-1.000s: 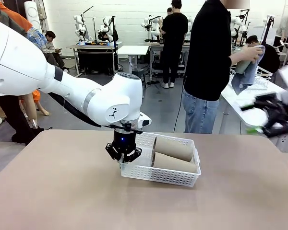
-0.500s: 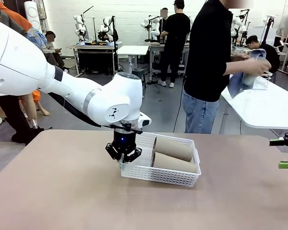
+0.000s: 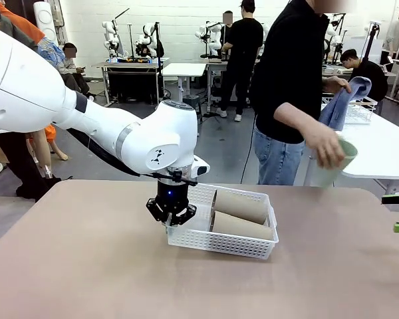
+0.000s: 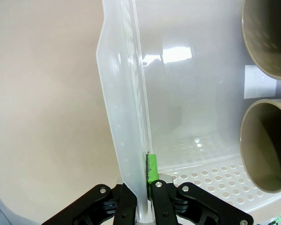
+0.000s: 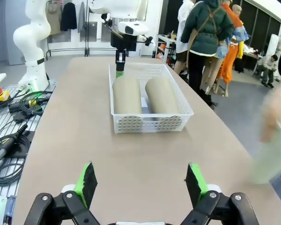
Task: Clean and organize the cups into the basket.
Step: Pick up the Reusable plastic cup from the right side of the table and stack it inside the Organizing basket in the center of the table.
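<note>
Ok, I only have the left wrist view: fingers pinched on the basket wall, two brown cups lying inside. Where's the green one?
Observer: The mint green cup is in the person's hand, held out past the far right corner of the table, not in the basket.
Operator: Is the right gripper free to take it?
Observer: The right gripper is open and empty, low at the table's right edge, facing the basket.
Operator: Anything else the person is holding?
Observer: Their other hand holds a blue cloth, raised behind the cup.
</note>
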You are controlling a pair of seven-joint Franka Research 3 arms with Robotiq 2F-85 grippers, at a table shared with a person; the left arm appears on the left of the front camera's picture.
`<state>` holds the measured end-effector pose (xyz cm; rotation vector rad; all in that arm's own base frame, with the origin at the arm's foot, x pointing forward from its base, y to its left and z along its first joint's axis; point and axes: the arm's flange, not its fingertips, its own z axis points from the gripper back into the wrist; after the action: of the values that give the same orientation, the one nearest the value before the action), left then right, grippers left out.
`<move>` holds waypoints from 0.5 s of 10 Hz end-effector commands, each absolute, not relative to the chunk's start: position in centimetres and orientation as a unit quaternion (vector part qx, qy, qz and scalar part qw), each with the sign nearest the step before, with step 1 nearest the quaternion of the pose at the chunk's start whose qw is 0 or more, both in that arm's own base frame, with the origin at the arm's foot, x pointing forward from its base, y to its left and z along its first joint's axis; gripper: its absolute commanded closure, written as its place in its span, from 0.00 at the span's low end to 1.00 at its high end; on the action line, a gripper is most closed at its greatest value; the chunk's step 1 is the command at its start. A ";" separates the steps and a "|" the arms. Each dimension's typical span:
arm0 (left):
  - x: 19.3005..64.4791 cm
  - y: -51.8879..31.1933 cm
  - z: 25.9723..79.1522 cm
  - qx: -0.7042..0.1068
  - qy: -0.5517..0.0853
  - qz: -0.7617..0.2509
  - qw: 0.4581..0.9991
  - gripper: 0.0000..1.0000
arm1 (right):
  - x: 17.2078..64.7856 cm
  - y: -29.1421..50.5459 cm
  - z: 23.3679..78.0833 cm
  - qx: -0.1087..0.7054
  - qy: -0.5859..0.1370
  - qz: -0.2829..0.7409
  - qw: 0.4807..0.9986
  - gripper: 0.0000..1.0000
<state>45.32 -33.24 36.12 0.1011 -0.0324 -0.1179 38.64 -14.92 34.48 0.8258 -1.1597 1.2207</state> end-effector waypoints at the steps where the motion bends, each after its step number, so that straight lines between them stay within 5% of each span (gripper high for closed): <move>1: 45.0 -33.3 35.7 0.058 -0.015 -0.065 0.996 1.00 | 38.0 -14.2 34.6 0.353 -0.499 0.530 0.588 0.00; 5: 45.0 -33.3 35.7 0.058 -0.015 -0.065 0.996 1.00 | 38.0 -14.2 34.6 0.353 -0.499 0.530 0.588 0.00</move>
<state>45.32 -33.24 36.12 0.1011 -0.0324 -0.1179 38.51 -14.46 34.68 0.8293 -1.1616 1.2288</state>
